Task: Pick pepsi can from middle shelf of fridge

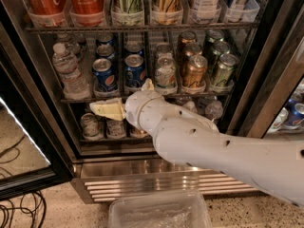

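Note:
The fridge [266,80] stands open, its ribbed steel base [118,186] below. On the middle shelf [80,99] two dark blue pepsi cans [103,75] stand side by side at the front, with more behind them. My gripper [107,109] points left, just below the shelf's front rail and under the left pepsi can, in front of the lower shelf's cans. It holds nothing that I can see. My white arm [204,141] reaches in from the lower right and hides part of the lower shelf.
A water bottle [69,72] stands left of the pepsi cans; a white-green can [165,72], gold can [194,71] and green cans [223,69] to the right. Coca-Cola cans [85,4] above. Glass door [23,141] open at left. Clear plastic bin [159,213] on the floor.

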You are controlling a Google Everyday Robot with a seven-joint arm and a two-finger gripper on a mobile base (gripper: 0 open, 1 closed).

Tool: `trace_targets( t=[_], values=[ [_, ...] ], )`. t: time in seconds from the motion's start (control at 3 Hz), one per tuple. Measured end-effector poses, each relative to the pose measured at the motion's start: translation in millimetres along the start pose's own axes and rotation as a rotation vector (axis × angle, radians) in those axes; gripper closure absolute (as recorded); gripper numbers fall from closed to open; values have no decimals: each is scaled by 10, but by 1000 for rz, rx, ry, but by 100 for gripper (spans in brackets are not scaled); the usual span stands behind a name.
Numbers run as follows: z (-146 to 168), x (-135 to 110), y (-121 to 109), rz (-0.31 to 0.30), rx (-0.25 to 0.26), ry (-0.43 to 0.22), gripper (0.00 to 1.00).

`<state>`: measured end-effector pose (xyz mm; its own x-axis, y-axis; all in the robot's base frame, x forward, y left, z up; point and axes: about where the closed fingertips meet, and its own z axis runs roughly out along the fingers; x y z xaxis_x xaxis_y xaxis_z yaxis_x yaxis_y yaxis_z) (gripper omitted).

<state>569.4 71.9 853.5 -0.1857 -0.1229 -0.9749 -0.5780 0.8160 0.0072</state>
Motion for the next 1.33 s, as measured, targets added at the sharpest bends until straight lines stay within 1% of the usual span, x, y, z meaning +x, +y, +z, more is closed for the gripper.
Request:
trace_targets(
  t=[0.33,0.67,1.0,1.33],
  values=[
    [161,26,61,8,-16,-29,0],
    [308,20,43,19,-7,-91,5],
    [359,-7,-34,9,38,-146,14],
    [319,-22,-111,0,102,-187,18]
  ],
)
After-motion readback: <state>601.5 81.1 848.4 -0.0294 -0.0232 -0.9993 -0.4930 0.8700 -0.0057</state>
